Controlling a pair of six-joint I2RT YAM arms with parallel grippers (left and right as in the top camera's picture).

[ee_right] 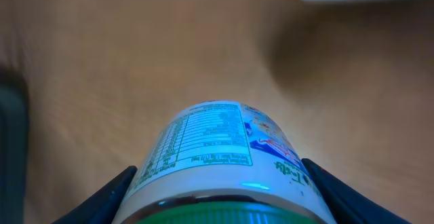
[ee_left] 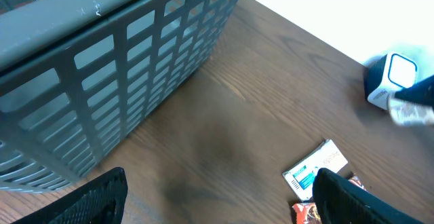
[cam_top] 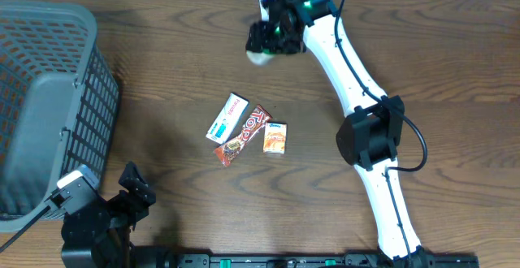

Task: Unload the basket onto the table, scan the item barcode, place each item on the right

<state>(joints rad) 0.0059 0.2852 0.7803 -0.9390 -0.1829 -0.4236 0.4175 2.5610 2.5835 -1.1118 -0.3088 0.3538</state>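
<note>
Bottle (ee_right: 210, 132), small and white with a printed label and a green band at its near end, was clasped between the two dark fingers (ee_right: 108, 197) of the right gripper (ee_right: 218, 172), one finger on each side of the body. In the overhead view it showed only as a pale rounded shape beneath that gripper, over the far part of the wooden table (cam_top: 422, 73) and close to a white box at the far edge. The side of the label facing the right wrist camera carried a table of fine print, too small to read, beside a blue and red picture; whether a barcode lay on it could not be told. Three packets lay near the middle of the table: a white-and-blue box (cam_top: 227, 118), a brown-and-red snack wrapper (cam_top: 241, 135) just beside it, and a small orange box (cam_top: 275, 138) on the wrapper's other side. A grey mesh basket (cam_top: 49, 97) stood at the left edge. The left gripper (ee_left: 224, 203) hung high near the basket's front corner with its jaws spread wide, grasping nothing.
</note>
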